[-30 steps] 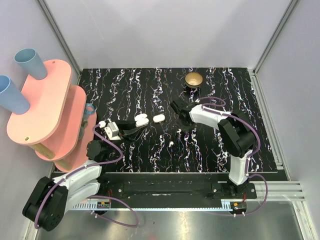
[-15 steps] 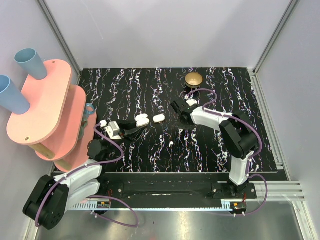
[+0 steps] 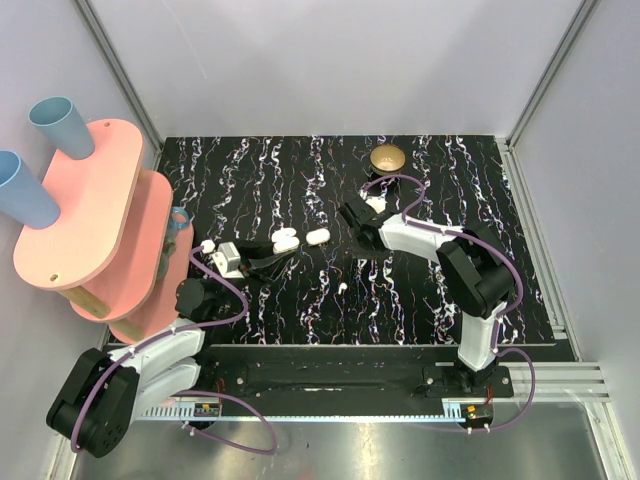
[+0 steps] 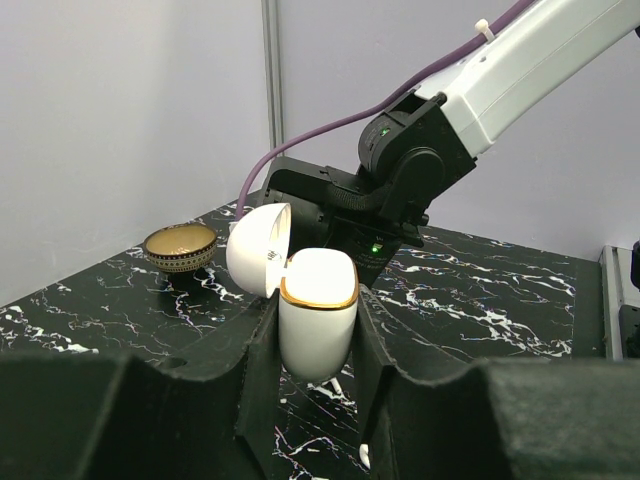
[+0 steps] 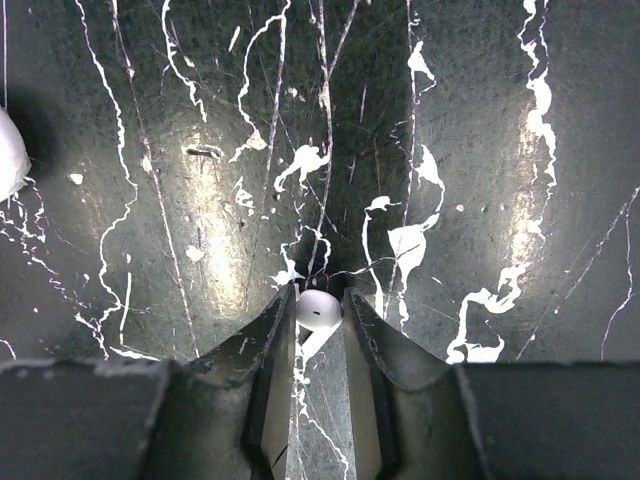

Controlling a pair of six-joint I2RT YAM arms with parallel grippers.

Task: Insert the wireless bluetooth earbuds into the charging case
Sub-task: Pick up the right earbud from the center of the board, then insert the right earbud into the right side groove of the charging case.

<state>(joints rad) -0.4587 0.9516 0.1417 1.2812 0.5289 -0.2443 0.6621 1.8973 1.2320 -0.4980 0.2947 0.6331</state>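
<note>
The charging case point(image 4: 318, 315) is white with a gold rim, and its lid point(image 4: 258, 250) is swung open to the left. My left gripper point(image 4: 316, 305) is shut on it and holds it well above the table; the case point(image 3: 283, 240) sits left of centre in the top view. My right gripper point(image 5: 319, 305) is low over the tabletop, right of the case, slightly open around a white earbud point(image 5: 318, 308) at its fingertips point(image 3: 350, 212). A second earbud point(image 3: 341, 286) lies loose on the black marble. A white oval piece point(image 3: 318, 237) lies between the two grippers.
A gold dish point(image 3: 388, 158) on a black base stands at the back. A pink three-tier shelf point(image 3: 90, 215) with blue cups point(image 3: 60, 125) fills the left side. The right arm point(image 4: 400, 190) stands just behind the case in the left wrist view.
The right wrist has turned, and its jaws stand a touch wider around the earbud. The left arm and the case have not moved.
</note>
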